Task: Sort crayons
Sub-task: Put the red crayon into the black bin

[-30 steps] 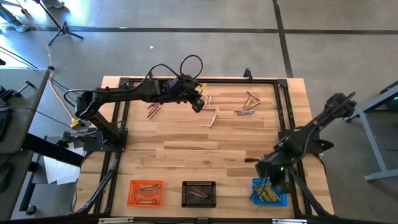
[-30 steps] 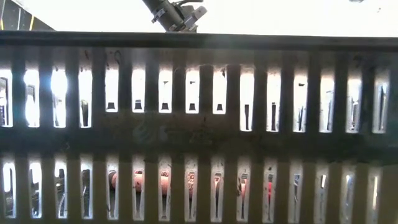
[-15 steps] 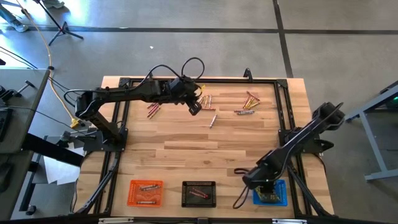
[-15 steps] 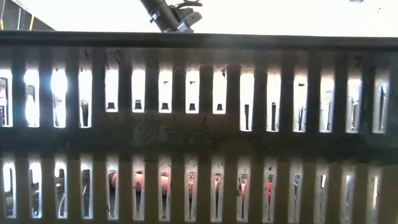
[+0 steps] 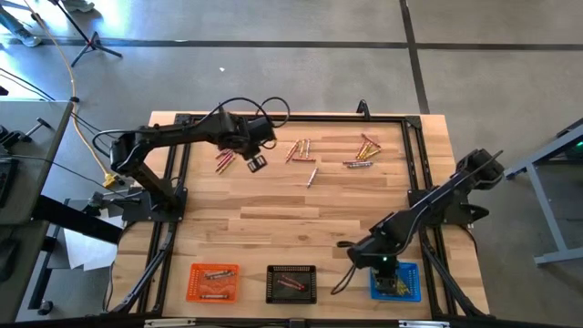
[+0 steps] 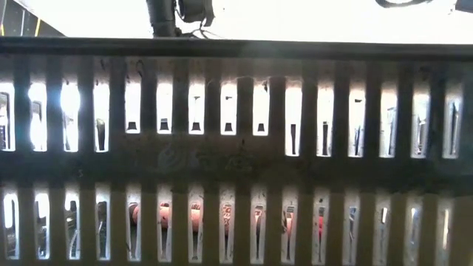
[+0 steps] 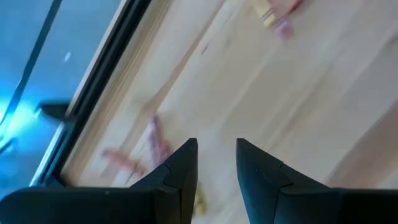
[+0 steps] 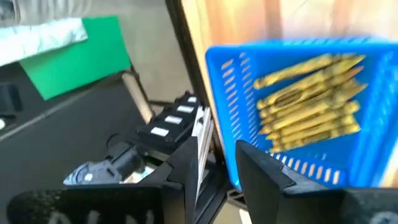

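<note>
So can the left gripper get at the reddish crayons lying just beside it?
Probably yes: the left gripper is open and empty just beside the reddish crayons, with only bare table between them.

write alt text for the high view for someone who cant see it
Seen from above, a wooden table holds loose crayons scattered along its far side, with the left gripper hovering near a small cluster there. Along the near edge sit an orange tray, a black tray and a blue tray of yellow crayons, with the right gripper over the blue one.
</note>
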### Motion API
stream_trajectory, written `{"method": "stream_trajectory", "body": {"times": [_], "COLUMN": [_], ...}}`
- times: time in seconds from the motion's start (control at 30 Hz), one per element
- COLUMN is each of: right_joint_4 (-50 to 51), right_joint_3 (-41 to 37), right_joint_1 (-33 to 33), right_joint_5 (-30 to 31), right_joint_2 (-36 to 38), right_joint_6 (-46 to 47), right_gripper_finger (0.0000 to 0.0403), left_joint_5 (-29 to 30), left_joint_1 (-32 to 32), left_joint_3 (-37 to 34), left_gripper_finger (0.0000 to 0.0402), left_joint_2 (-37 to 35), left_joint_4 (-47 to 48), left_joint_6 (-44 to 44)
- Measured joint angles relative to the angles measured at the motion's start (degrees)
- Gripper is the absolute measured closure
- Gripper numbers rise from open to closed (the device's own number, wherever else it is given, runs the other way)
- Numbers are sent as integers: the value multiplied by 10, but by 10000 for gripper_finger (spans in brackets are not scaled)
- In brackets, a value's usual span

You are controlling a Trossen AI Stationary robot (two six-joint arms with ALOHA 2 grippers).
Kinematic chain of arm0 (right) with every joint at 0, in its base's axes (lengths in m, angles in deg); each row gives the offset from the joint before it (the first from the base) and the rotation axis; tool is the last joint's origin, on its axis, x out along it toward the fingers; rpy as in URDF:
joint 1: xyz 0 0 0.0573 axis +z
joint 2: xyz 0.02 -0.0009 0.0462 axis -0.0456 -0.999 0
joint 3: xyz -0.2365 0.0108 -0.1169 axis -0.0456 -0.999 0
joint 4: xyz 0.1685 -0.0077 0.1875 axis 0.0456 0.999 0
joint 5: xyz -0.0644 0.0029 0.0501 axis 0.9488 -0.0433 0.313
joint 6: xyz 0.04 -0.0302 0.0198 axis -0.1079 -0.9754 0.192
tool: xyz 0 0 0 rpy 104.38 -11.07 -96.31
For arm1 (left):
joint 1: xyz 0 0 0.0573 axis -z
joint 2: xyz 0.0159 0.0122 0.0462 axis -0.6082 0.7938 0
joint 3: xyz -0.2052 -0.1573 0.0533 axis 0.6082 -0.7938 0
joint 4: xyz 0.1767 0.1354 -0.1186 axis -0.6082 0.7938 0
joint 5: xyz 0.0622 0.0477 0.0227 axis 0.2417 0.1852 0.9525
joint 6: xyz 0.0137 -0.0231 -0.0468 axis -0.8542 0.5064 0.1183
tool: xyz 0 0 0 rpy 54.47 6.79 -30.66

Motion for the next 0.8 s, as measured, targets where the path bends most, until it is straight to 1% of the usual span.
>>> {"method": "stream_trajectory", "body": {"times": [0.1, 0.2, 0.27, 0.4, 0.5, 0.63, 0.8], "right_joint_4": [0, 1, 4, 26, 62, 112, 145], "right_joint_3": [0, 0, 0, 0, 0, 0, 0], "right_joint_1": [-12, -23, -28, -33, -41, -62, -99], "right_joint_5": [33, 70, 85, 102, 103, 105, 105], "right_joint_2": [7, 12, 12, 12, 12, 12, 12], "right_joint_6": [0, 0, 0, -12, -40, -88, -105], "right_gripper_finger": [309, 309, 309, 309, 309, 309, 309], "left_joint_5": [2, -5, -21, -52, -72, -64, -47], "left_joint_1": [-18, -35, -46, -68, -86, -106, -128], "left_joint_3": [-29, -89, -138, -231, -281, -313, -329], "left_gripper_finger": [307, 307, 307, 307, 307, 307, 307], "left_joint_2": [-8, -21, -30, -48, -54, -56, -56], "left_joint_4": [13, 13, 11, -48, -114, -173, -184], "left_joint_6": [5, 23, 35, 50, 66, 82, 90]}}
